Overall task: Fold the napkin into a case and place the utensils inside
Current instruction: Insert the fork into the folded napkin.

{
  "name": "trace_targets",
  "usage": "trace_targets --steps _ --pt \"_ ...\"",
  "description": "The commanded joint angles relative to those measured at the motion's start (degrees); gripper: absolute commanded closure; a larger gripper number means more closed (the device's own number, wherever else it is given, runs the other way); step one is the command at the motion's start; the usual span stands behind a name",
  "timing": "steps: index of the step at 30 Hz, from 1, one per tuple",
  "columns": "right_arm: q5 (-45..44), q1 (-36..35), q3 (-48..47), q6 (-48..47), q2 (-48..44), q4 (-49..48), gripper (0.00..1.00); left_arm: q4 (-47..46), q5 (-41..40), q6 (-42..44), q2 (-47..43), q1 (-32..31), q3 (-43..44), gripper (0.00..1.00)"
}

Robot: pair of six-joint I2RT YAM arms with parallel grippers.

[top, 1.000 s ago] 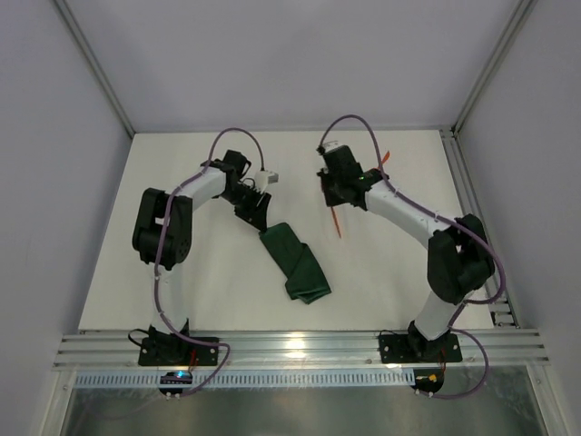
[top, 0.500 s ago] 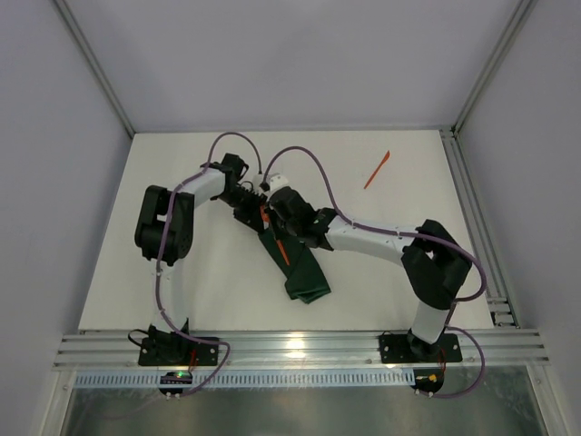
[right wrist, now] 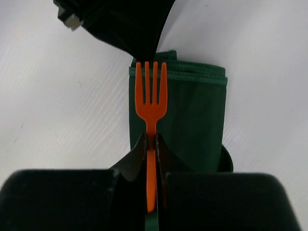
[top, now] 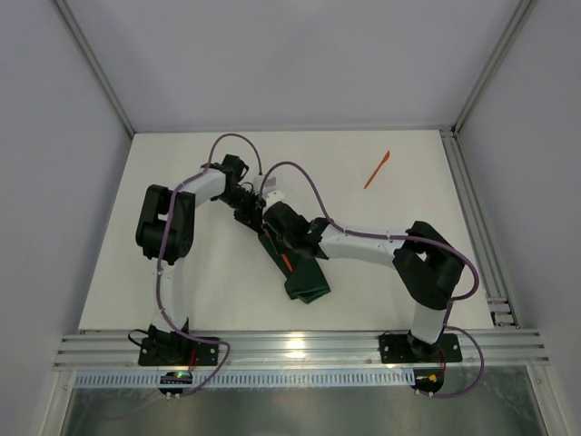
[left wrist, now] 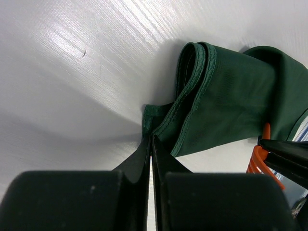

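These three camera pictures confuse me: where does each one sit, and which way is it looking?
Top external: fixed above and behind, looking down on the table, both arms, the green case and a loose orange knife.
Left wrist: rides the left arm, looking past its fingers pinching the case's edge.
Right wrist: rides the right arm, looking past its fingers holding the orange fork over the case.
Shared: both wrist views show case and fork.

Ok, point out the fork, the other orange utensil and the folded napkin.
fork [right wrist: 150, 98]: right wrist view, neck below the tines.
orange knife [top: 377, 170]: top view, mid-length.
folded napkin [right wrist: 195, 120]: right wrist view, top layer.
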State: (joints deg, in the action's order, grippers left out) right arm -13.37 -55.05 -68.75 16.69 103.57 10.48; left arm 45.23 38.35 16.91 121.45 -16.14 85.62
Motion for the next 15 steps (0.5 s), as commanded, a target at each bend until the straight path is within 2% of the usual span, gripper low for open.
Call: trace_targets --steps 1,8,15 --pt "-2.72 -2.08 -0.15 0.01 -0.91 4.89 0.96 -0.15 0.5 0.32 0.37 0.5 0.6 1.0" --pt "-3.95 -2.96 -2.09 3.43 -0.3 14.29 0.96 -0.15 0.24 0.41 0.19 0.41 0.42 1.0" --pt "-2.02 -3.05 -4.19 3.44 2.86 16.76 0.96 0.03 0.32 0.5 -0.16 0.5 0.42 1.0"
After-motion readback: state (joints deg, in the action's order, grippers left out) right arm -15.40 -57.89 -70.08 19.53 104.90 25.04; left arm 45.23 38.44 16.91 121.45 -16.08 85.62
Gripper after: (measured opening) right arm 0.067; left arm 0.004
